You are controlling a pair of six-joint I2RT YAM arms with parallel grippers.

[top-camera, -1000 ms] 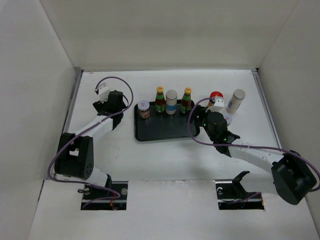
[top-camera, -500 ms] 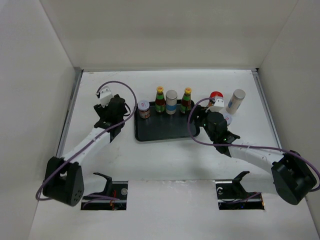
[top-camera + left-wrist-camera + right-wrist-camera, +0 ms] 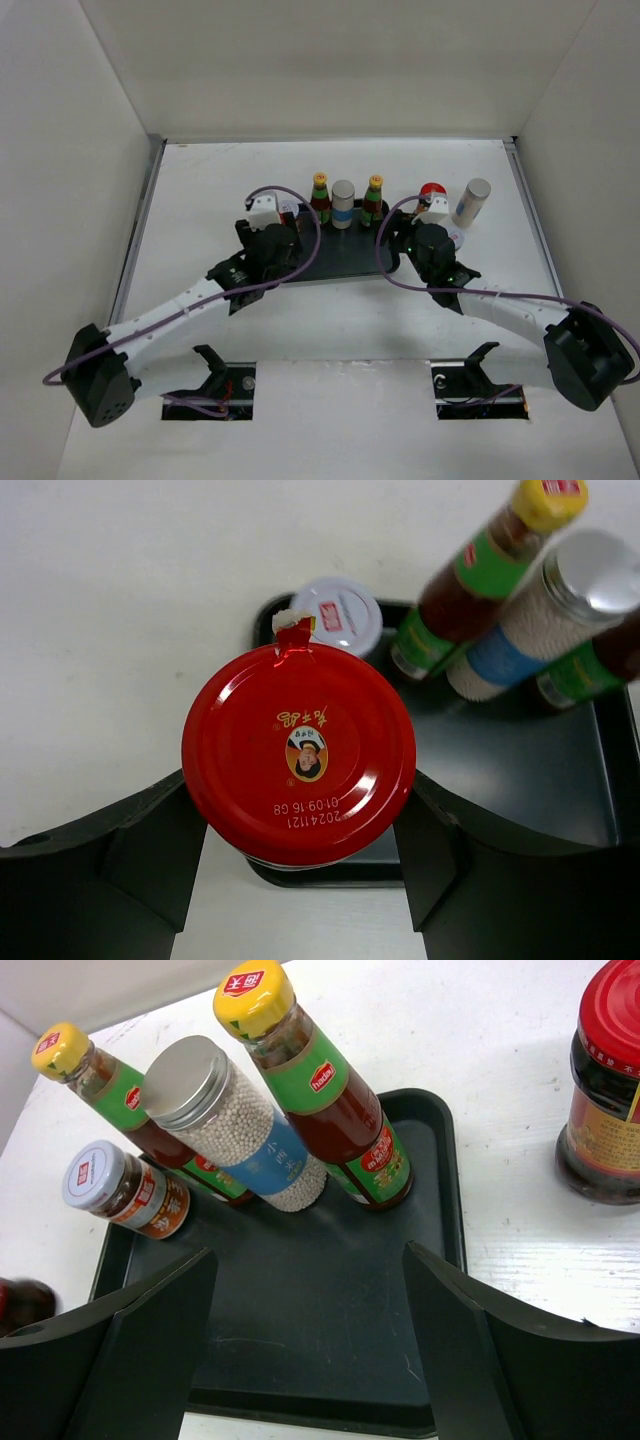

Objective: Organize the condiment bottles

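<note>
white table (image 3: 190, 190), walled in white on three sides, carries the work area.

position: the red-lidded jar (image 3: 298, 755) is clamped just below its lid between the fingers of the left gripper (image 3: 297, 855), above the near-left corner of the black tray (image 3: 520, 780). whether its base touches anything cannot be told. the small white-capped jar (image 3: 335, 615) stands in the tray's far-left corner, just beyond it. a yellow-capped sauce bottle (image 3: 480, 580), a grey-capped shaker (image 3: 540, 620) and a second yellow-capped sauce bottle (image 3: 320, 1100) follow along the far side. a second red-lidded jar (image 3: 605, 1090) stands on the table just right of the tray, and a tall grey-capped jar (image 3: 473, 203) stands further right. the right gripper (image 3: 310, 1350) hovers over the tray's near-right part, fingers spread wide, holding nothing.

hazards (judged):
- the held jar overlaps the tray's left rim. lowered here, its base may land on the rim and tip.
- moved forward carelessly, it may knock the small white-capped jar into the sauce bottles, which are slim and likely to topple.
- both arms work over one tray, so contact between them is possible.

markings:
- red lid: gold characters, a small portrait, and codes reading "20241121" and "0109 16 g8", seen inverted.
- sauce bottles: "haday" in a red emblem on a green label.
- shaker: blue band, text too small to read.
- white cap: red patch, unreadable.
</note>
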